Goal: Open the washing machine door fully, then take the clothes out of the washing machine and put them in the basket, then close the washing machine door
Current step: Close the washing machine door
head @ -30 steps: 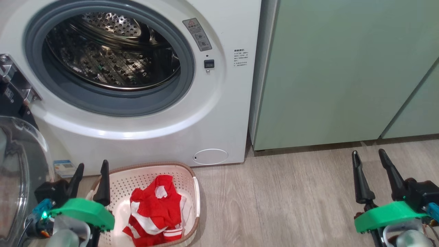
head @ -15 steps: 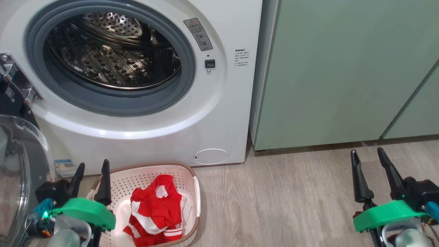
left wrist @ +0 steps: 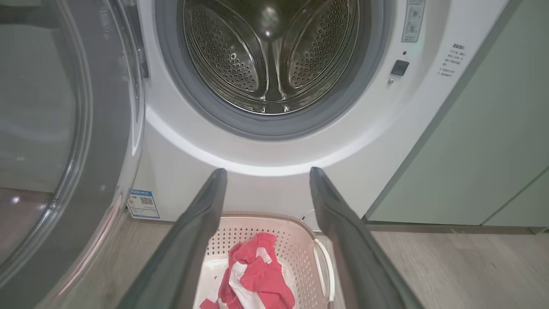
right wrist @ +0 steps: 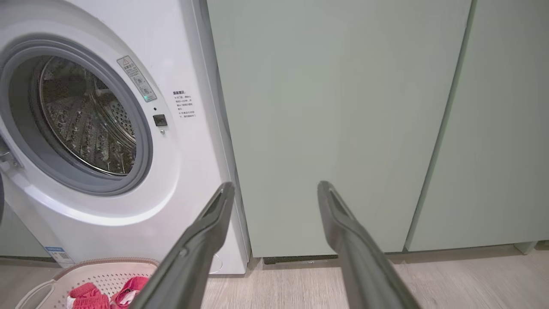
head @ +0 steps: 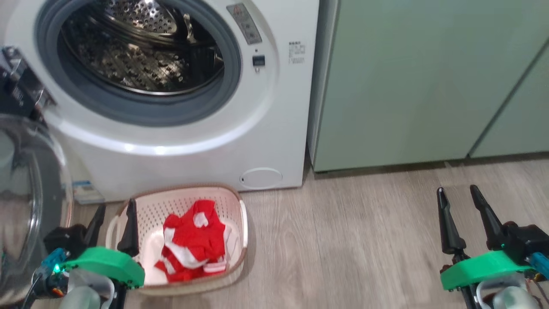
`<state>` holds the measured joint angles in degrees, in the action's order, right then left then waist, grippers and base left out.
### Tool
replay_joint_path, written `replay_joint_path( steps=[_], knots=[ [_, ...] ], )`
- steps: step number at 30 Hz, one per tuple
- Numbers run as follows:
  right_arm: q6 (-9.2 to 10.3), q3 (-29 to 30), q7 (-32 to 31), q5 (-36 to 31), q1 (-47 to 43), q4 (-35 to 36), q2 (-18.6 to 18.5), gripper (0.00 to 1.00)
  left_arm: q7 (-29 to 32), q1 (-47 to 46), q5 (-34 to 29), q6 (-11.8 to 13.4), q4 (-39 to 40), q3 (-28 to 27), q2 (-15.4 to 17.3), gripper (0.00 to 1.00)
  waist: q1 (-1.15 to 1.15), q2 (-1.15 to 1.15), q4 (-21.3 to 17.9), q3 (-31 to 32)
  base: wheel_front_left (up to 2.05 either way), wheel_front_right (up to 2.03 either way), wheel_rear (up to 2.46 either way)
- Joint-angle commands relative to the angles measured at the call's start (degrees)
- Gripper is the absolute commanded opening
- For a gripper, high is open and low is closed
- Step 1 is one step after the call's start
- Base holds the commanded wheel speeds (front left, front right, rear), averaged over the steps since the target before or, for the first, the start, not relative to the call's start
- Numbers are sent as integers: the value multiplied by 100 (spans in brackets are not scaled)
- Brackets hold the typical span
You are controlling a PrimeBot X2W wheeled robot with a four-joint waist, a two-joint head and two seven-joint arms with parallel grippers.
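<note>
- Bright, even indoor light; a soft shadow falls right of the basket (head: 171,208).
- Glare streak on the machine (head: 158,150) front; reflections in the door (head: 38,193) glass.
- Head view slightly blurred; wrist views sharper, with bowed edges.

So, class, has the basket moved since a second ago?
No. The basket still sits just below and left of the round flap on the washing machine; the whole head view shifted, so the camera moved, not the basket.
</note>
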<state>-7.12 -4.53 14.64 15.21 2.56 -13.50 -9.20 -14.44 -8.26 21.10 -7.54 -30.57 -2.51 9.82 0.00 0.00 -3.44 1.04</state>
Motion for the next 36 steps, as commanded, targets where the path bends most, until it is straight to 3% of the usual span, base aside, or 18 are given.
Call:
replay_joint_path(
  steps=[1,13,24,36],
  knots=[
    [-36,-107,36,15,206,175,-73,100,-56,-211,-61,6,160,-194,113,100,0,0,0,-2,-213,213,0],
    [-36,-86,36,39,191,162,-71,100,-56,-176,-24,6,232,-3,137,100,0,0,16,19,-172,170,1],
    [-36,-24,36,43,135,166,-66,100,-56,-119,1,6,379,-176,21,100,0,0,121,78,-25,25,0],
    [-36,25,36,68,78,215,-6,100,-56,-203,-186,8,368,-296,-28,100,0,0,981,85,0,0,0]
  ],
)
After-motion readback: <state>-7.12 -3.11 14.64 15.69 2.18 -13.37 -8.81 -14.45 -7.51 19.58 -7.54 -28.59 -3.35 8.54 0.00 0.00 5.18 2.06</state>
